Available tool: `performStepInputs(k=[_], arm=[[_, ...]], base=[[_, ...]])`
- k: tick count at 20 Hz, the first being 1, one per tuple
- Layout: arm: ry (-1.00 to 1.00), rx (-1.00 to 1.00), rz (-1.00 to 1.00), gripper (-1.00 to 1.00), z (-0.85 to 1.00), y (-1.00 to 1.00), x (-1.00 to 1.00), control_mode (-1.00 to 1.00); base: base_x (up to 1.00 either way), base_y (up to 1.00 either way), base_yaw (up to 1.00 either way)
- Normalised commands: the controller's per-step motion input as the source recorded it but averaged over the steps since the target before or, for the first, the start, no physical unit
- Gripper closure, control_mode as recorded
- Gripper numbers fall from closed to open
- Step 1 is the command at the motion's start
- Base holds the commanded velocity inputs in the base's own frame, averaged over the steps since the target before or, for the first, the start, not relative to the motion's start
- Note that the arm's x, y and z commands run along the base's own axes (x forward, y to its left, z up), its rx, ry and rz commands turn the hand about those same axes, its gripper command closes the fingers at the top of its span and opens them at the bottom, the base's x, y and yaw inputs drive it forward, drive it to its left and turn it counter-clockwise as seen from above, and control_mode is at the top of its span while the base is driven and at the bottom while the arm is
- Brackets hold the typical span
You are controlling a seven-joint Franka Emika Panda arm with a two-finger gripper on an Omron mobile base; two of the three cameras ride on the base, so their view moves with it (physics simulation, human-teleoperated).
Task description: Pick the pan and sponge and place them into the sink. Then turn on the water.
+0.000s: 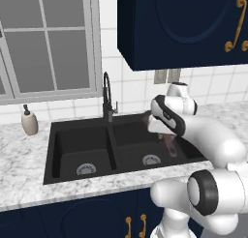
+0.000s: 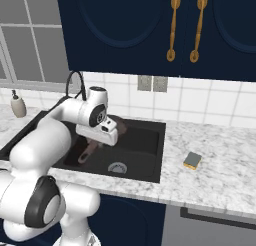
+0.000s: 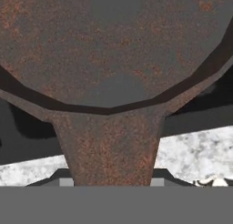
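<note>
Over the right basin of the black sink (image 2: 150, 140), the robot's gripper (image 2: 100, 138) holds the brown pan (image 3: 113, 50) by its handle, apparently about to lower and release it, while the sponge (image 2: 192, 160) waits on the counter (image 2: 220, 160) nearby

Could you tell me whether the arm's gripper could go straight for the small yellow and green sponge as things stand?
Probably not yet: the gripper is shut on the dark brown pan's handle over the black sink. The sponge itself lies unobstructed on the counter.
</note>
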Motion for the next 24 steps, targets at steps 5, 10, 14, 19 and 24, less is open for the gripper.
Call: performStepInputs(k=[5,10,14,19,24], arm=[[0.0,0.0,0.57,1.0,0.0,-0.22,0.18,-1.0],[0.0,0.0,0.62,1.0,0.0,-0.31,0.12,-1.0],[0.0,0.0,0.61,1.0,-0.04,-0.31,0.12,-1.0],[0.0,0.0,0.61,1.0,-0.15,-0.24,0.09,-1.0],[0.0,0.0,0.39,1.0,-0.22,-0.08,0.08,-1.0]], base=[[0.0,0.0,0.0],[0.0,0.0,0.0],[0.0,0.0,0.0],[0.0,0.0,0.0],[0.0,0.0,0.0]])
